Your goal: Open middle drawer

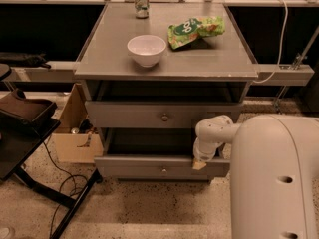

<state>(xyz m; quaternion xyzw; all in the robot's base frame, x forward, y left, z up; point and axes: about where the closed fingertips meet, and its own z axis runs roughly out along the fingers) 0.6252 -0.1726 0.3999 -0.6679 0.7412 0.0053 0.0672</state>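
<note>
The middle drawer (134,167), standing open, runs left from beneath the gripper (201,163), which touches its front's top edge; whether it grips, I cannot tell.

Tabletop (209,59) was grey. Bowl (146,49) white; bag (196,30) green w/ white print; can (141,1) silver-green. Mid drawer (124,114) grey, knob (164,117) metallic. Claw (200,163), off-white w/ tan tip, sat at the grey lower drawer's (129,167) top edge. Floor (149,208) beige, dark-speckled. Box (70,143) brown.
</note>
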